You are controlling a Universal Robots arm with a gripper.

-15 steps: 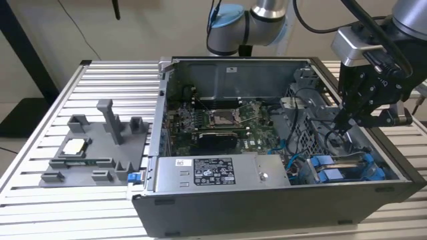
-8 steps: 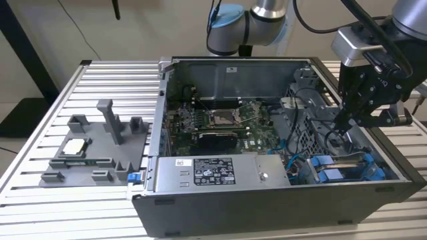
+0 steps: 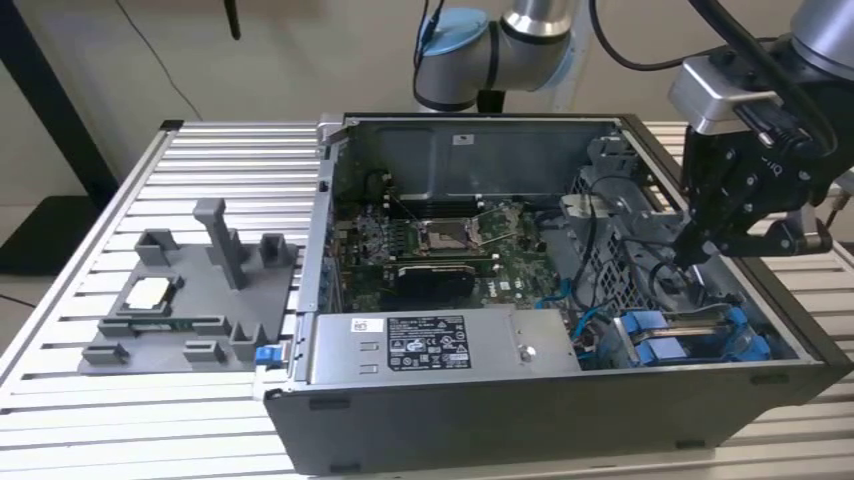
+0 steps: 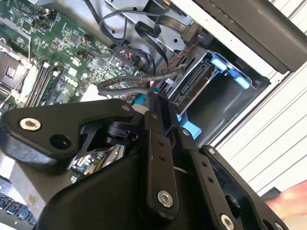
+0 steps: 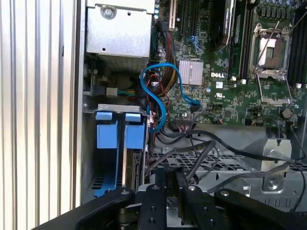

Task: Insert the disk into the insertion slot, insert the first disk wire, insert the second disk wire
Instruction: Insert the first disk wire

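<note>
Seemingly the first step is done: in the second wrist view the disk (image 4: pixel 192 88) stands on edge inside the insertion slot (image 4: pixel 235 103), its blue carrier tabs at the bay's mouth and its dark connector strip facing the open case; that strip looks bare, so I judge neither disk wire is in yet, though part of it is hidden behind cabling.

The gripper (image 3: pixel 690 258) hangs over the open computer case (image 3: pixel 534 420) on the exterior view's right, above the slot and near the drive's connector end; the jaws are drawn narrow, almost together, and I can make out nothing between them, though a thin lead could be hidden there.

Around it the space is crowded; a bundle of black cables (image 5: pixel 201 148) crosses a perforated cage (image 5: pixel 216 163) just beside the jaws; a blue data cable (image 5: pixel 160 91) loops between the motherboard (image 3: pixel 441 235) and the bay; these loose leads lie across the approach to the connector and could snag.

The power supply box (image 3: pixel 427 345) sits along the case's near wall, beside the slot; a grey fixture tray (image 3: pixel 187 300) rests on the slatted bench (image 3: pixel 227 160), well apart on the exterior view's left.
</note>
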